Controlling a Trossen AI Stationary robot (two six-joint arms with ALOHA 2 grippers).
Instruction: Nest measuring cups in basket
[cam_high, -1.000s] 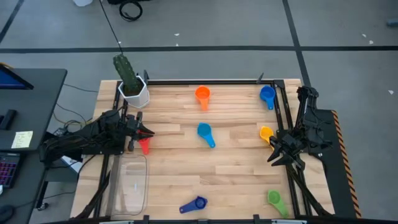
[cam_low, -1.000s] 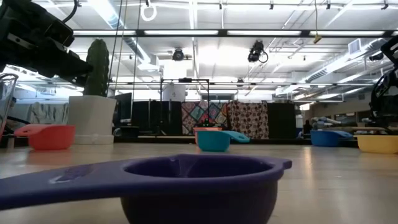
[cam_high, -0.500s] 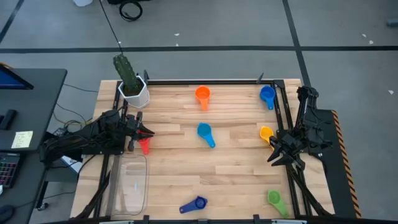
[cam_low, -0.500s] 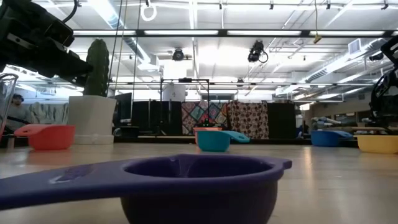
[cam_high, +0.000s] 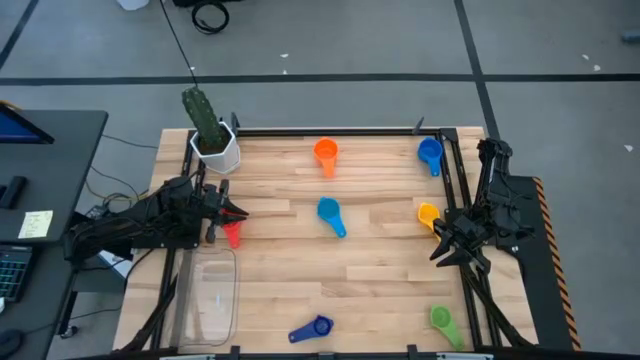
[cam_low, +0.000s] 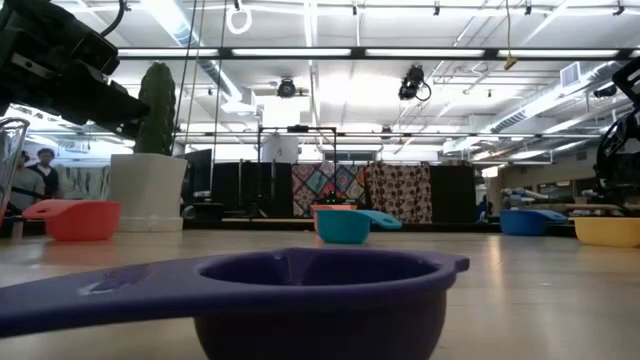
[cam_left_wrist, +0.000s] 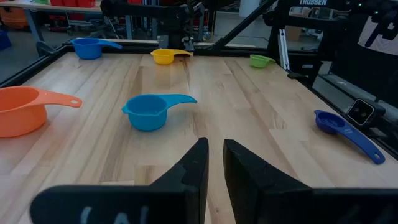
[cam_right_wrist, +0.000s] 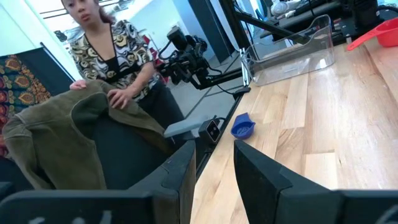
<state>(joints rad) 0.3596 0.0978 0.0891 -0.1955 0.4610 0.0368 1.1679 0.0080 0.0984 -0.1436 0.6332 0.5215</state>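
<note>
High view: red cup (cam_high: 233, 236) seemingly under left pincer (cam_high: 232, 212).

The only readable text is the white word "TROSSEN" on a dark frame panel (cam_left_wrist: 321, 2) beyond the far edge of the wooden desk, seen from the left wrist camera. The yellow sticky note (cam_high: 34, 224) on the side desk carries marks too small to read.
</note>
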